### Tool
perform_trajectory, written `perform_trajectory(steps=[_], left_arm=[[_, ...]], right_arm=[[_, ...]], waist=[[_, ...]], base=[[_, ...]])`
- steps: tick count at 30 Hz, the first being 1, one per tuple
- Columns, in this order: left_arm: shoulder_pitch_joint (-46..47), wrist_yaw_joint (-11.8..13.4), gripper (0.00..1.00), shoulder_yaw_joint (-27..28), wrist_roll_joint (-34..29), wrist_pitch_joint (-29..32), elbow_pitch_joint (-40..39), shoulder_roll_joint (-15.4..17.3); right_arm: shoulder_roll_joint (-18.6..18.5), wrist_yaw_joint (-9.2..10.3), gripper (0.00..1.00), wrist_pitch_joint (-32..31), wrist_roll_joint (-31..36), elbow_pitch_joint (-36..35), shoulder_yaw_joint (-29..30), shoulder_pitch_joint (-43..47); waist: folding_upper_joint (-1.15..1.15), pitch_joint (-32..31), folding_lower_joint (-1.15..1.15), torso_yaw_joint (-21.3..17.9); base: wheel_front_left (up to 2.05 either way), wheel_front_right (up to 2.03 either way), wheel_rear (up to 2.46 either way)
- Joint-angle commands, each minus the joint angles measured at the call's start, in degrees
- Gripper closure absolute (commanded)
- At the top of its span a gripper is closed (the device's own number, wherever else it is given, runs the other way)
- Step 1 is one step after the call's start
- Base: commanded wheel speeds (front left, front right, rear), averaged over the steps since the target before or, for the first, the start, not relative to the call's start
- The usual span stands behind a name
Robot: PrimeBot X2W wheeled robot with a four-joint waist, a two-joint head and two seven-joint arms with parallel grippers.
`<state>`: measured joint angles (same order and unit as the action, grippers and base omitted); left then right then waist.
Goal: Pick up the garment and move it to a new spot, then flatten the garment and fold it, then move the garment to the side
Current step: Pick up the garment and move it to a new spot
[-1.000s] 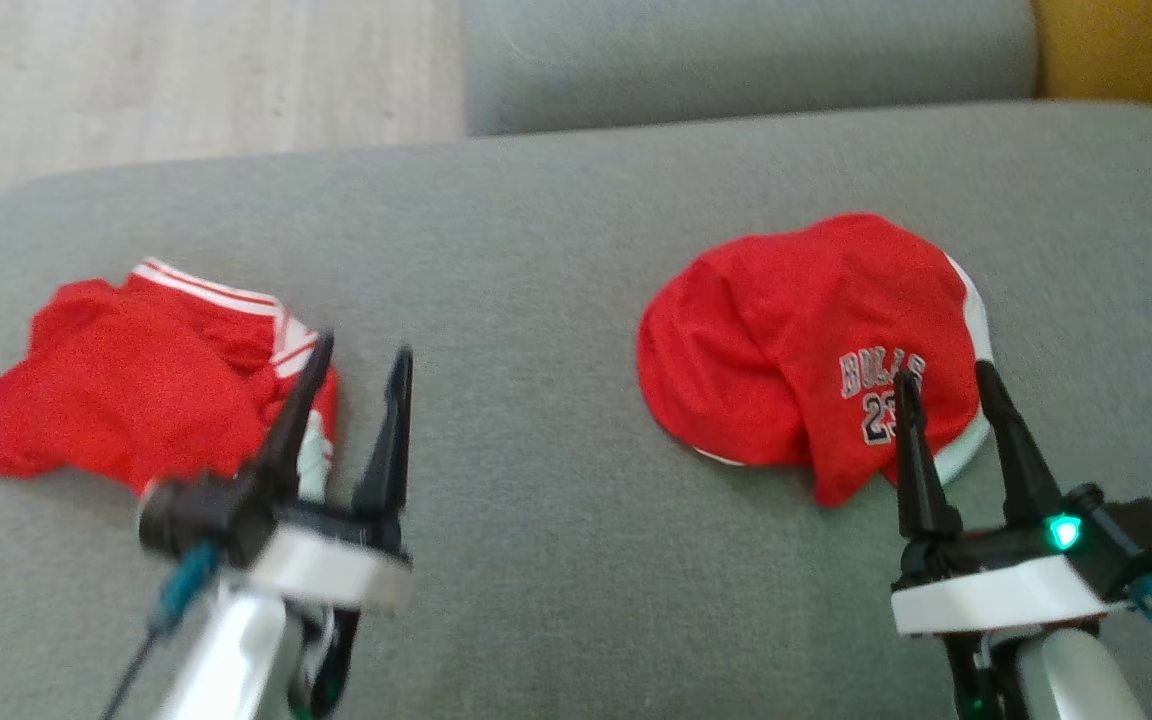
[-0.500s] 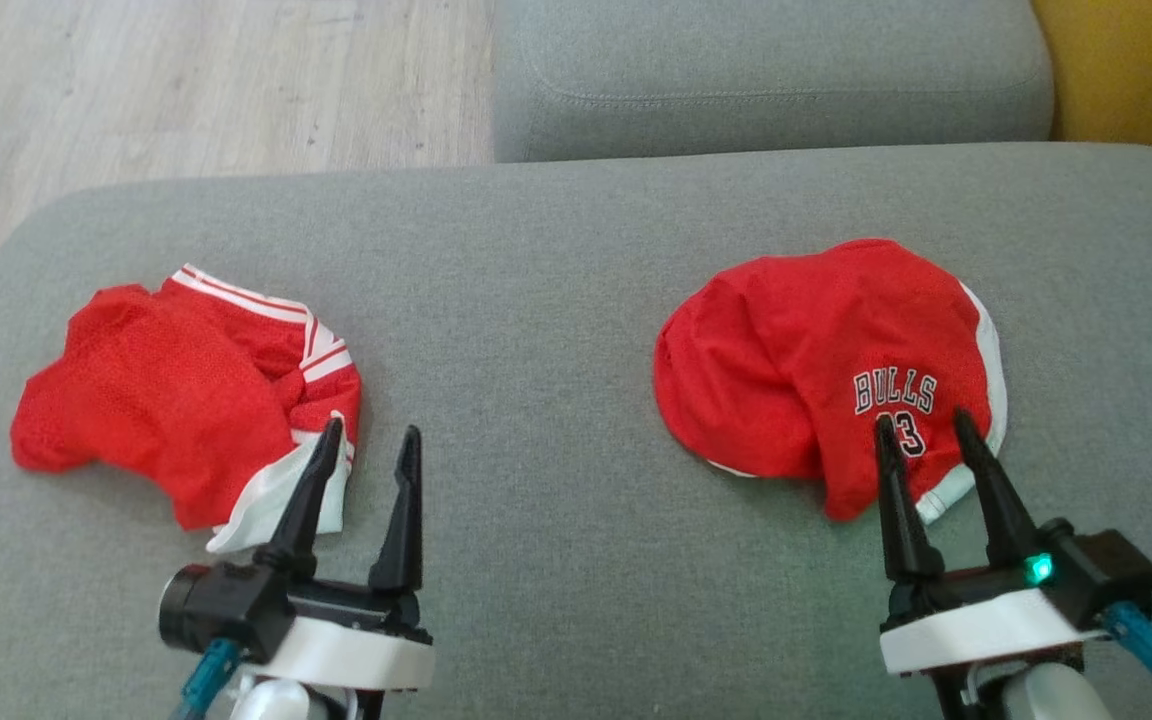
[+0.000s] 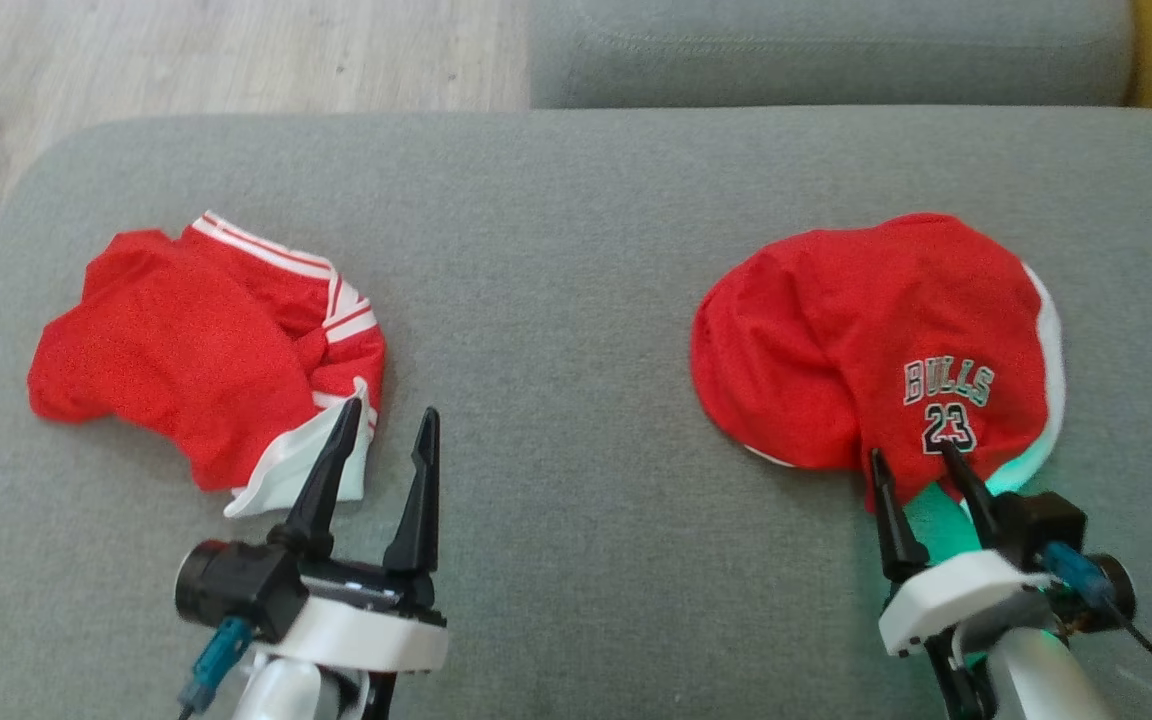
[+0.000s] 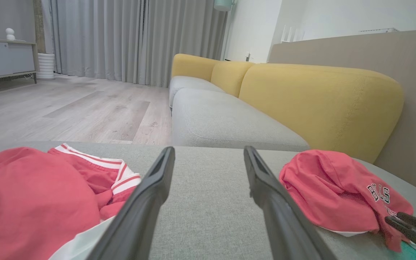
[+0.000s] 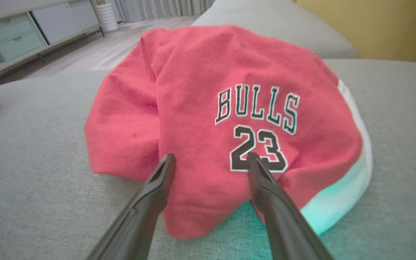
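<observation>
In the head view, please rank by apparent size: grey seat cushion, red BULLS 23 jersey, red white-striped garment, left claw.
1. Grey fabric seat cushion, by far largest.
2-3. Red BULLS 23 jersey and crumpled red garment with white stripes: alike, not ranked.
4. Left claw, two dark fingers: smallest, though nearest the camera.

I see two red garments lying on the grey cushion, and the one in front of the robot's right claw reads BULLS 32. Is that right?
Almost. The red garment in front of the right claw reads BULLS 23, not 32; the right wrist view shows it plainly. The other red garment does lie on the same grey cushion.
</observation>
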<state>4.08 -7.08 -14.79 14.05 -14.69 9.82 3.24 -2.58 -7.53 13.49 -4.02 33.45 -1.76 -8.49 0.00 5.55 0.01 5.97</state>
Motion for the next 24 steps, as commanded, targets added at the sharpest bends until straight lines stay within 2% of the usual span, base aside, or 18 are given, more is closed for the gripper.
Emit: perform_trajectory(steps=[1, 9, 10, 11, 16, 21, 24], left_arm=[[3.1, -0.1, 0.0, 1.6, -0.4, -0.3, -1.6, -0.2], [4.1, -0.3, 0.0, 1.3, -0.1, -0.3, -1.5, -0.3], [4.1, -0.3, 0.0, 1.3, 0.0, -0.3, -1.5, -0.3], [4.2, -0.3, 0.0, 1.3, 0.0, -0.3, -1.4, -0.3], [4.3, -0.3, 0.0, 1.6, 0.9, -0.3, -1.0, -0.3], [4.1, -0.4, 0.0, 2.0, 2.0, -0.3, -1.2, -0.3], [4.1, -0.4, 0.0, 1.9, 2.6, -0.3, -1.4, -0.4]], right_arm=[[-0.3, 0.04, 0.0, -0.2, 0.8, 0.5, -1.0, -2.8], [-0.3, 0.04, 0.0, -1.3, 1.3, 10.0, -1.7, -8.0], [-0.3, 0.04, 0.67, -1.1, 1.5, 10.9, -1.7, -8.7], [-0.3, 0.04, 1.0, -0.9, 1.6, 11.7, -1.7, -9.3], [-0.3, 0.04, 1.0, 0.6, 4.2, 12.7, 3.6, -12.2], [-0.4, 0.04, 1.0, 1.0, 12.7, 9.2, 12.6, -15.0], [-1.8, 0.04, 1.0, 0.4, 16.9, 6.1, 17.1, -17.4]], waist=[[0.0, 0.7, -0.01, 0.7], [0.0, 2.4, -0.01, 1.3], [0.0, 2.6, -0.01, 1.2], [0.0, 2.7, -0.01, 1.1], [0.0, 2.3, -0.01, 0.2], [0.0, 1.1, -0.01, -0.5], [0.0, 0.7, -0.01, -0.6]], base=[[0.0, 0.0, 0.0], [0.0, 0.0, 0.0], [0.0, 0.0, 0.0], [0.0, 0.0, 0.0], [0.0, 0.0, 0.0], [0.0, 0.0, 0.0], [0.0, 0.0, 0.0]])
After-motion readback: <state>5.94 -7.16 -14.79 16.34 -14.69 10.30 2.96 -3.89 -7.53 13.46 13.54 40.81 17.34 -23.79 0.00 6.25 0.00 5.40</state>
